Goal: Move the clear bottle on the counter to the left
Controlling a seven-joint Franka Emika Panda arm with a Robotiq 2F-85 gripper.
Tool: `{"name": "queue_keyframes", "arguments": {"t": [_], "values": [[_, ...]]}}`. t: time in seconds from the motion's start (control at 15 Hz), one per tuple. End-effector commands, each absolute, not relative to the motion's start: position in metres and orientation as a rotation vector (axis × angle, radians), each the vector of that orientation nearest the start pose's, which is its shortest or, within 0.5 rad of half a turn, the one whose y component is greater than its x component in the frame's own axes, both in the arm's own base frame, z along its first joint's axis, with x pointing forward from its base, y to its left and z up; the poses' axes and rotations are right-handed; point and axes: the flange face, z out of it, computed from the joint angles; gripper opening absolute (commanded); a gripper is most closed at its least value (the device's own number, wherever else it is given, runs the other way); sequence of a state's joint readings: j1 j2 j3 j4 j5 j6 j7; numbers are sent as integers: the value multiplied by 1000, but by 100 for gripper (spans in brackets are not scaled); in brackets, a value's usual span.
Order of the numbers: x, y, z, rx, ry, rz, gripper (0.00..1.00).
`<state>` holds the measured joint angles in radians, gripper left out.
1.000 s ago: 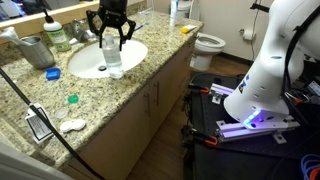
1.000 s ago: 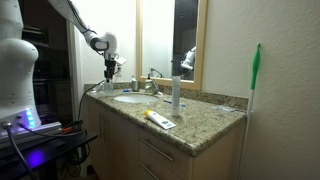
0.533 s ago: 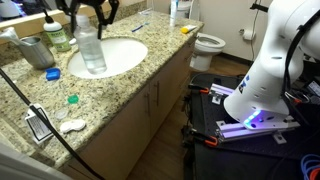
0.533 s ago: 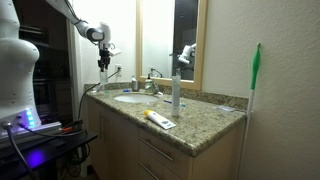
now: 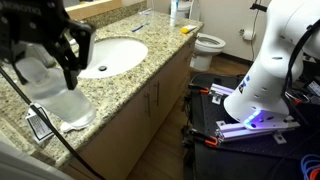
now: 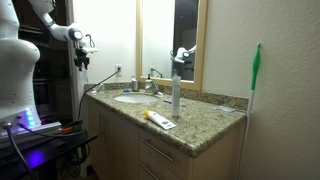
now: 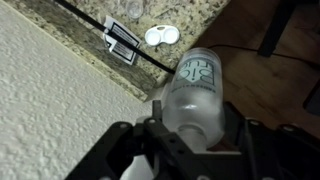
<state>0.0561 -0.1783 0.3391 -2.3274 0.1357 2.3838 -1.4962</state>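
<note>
The jaws pinch the bottle (image 7: 195,92), held in the air off the surface (image 5: 150,62); in the wrist view it hangs past the granite edge.

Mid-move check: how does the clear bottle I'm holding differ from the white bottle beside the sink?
The clear bottle is see-through; the white bottle is opaque. The clear bottle hangs in the air, gripped by the end effector; the white bottle stands upright on the counter next to the sink. Both are slim bottles.
</note>
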Motion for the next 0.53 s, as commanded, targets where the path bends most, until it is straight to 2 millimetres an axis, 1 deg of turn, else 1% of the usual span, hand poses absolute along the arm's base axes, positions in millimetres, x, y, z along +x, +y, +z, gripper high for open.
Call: {"name": "queue_keyframes", "arguments": {"t": [0.0,0.07,0.13,0.2,0.33,0.4,0.47], "values": [[460,219,421,1921,2203,198,35],[458,224,421,1946,2133,178,35],[480,194,440,2002,2071,194,35],[484,182,445,2045,1987,184,35],[502,136,464,2155,1869,208,35],[513,107,471,2219,1835,234,35],[522,86,474,2267,1844,273,35]]}}
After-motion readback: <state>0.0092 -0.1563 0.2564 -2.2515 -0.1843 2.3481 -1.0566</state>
